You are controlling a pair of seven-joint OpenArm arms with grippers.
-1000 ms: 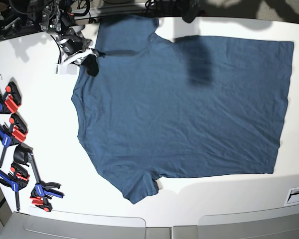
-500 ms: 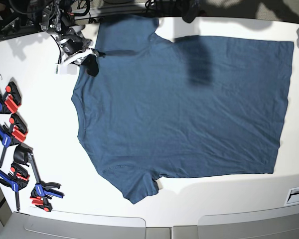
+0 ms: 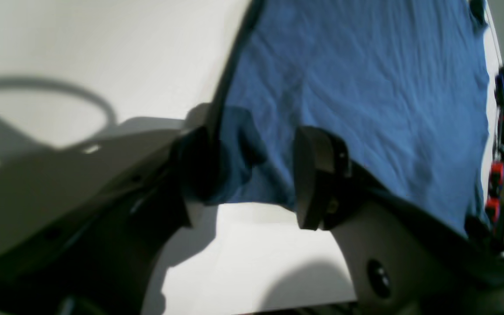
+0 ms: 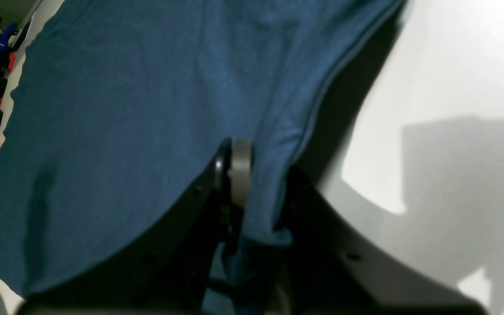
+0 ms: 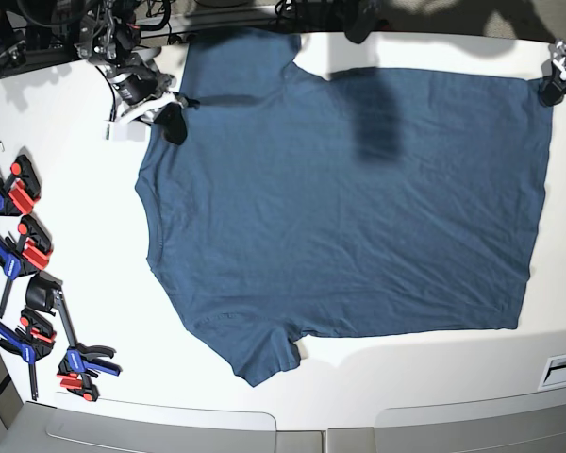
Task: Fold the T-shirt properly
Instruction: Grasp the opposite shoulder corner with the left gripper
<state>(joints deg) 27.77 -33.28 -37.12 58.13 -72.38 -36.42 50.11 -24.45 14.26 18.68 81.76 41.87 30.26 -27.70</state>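
Both grippers work the T-shirt (image 5: pixel 349 198), which lies spread flat on the white table (image 5: pixel 75 264). Right gripper (image 4: pixel 256 183) is clenched on the shoulder edge near the collar; left gripper (image 3: pixel 252 175) stands part open around the hem corner.

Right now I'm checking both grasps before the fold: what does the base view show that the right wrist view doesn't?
Only the base view shows the left end effector at the T-shirt's hem corner, and the full row of clamps. Both views show the right end effector shut on a pinch of cloth. Both show the shirt on the white table.
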